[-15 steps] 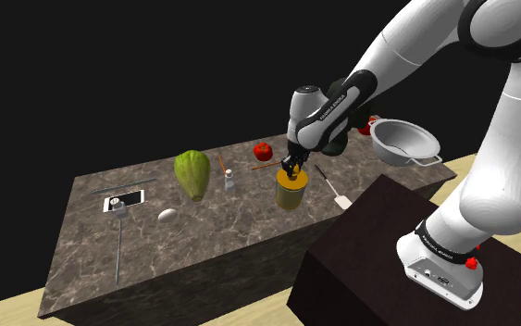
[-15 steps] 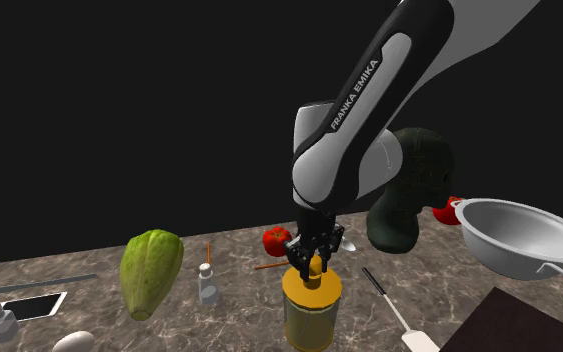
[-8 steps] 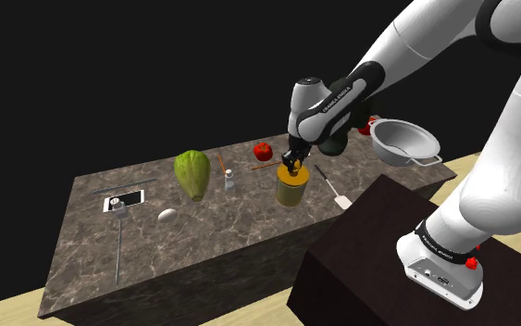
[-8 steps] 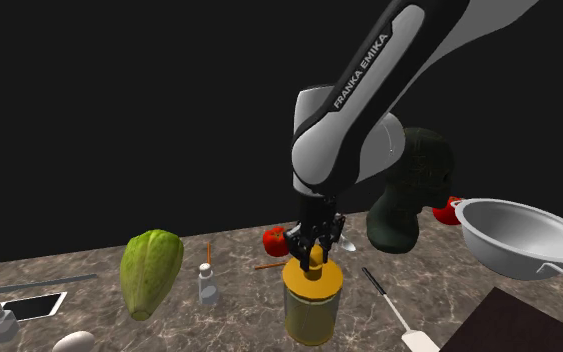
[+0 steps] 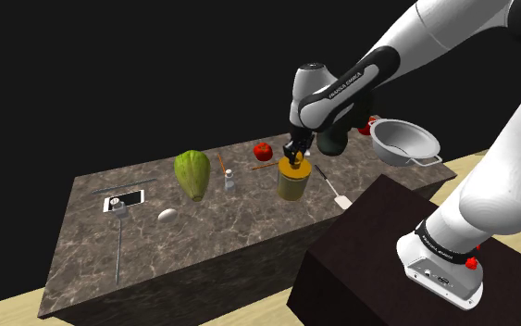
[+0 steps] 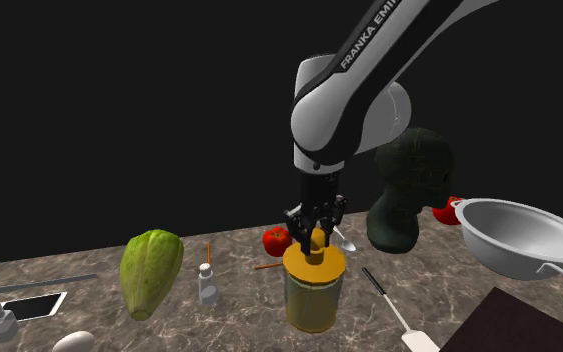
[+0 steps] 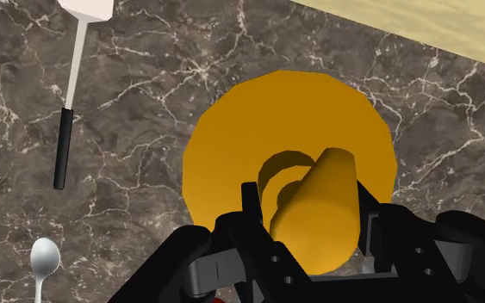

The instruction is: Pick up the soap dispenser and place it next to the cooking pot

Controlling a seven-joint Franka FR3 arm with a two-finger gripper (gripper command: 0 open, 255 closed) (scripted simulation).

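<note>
The soap dispenser (image 5: 292, 181) is a yellow jar with an orange lid and pump. My gripper (image 5: 294, 157) is shut on the pump from above, and the jar hangs just above the marble counter (image 5: 203, 231). In the second exterior view the gripper (image 6: 315, 240) clasps the pump over the jar's body (image 6: 314, 292). In the wrist view the orange lid (image 7: 266, 146) spreads beyond the gripper (image 7: 314, 225), with the pump nozzle between the fingers. The silver cooking pot (image 5: 403, 142) sits at the counter's right end in the shoulder view, apart from the dispenser; it also lies at the second exterior view's right (image 6: 524, 237).
A white spatula (image 5: 334, 190) lies between dispenser and pot. A dark green mannequin head and tomato (image 5: 263, 150) sit behind. A green vegetable (image 5: 192, 174), small bottle (image 5: 229, 179), egg (image 5: 167, 215) and phone (image 5: 124, 200) lie toward the shoulder view's left. The dark stand (image 5: 406, 269) is close by.
The gripper has risen with the dispenser in it, lifting the jar off the counter and shifting slightly toward the pot.
</note>
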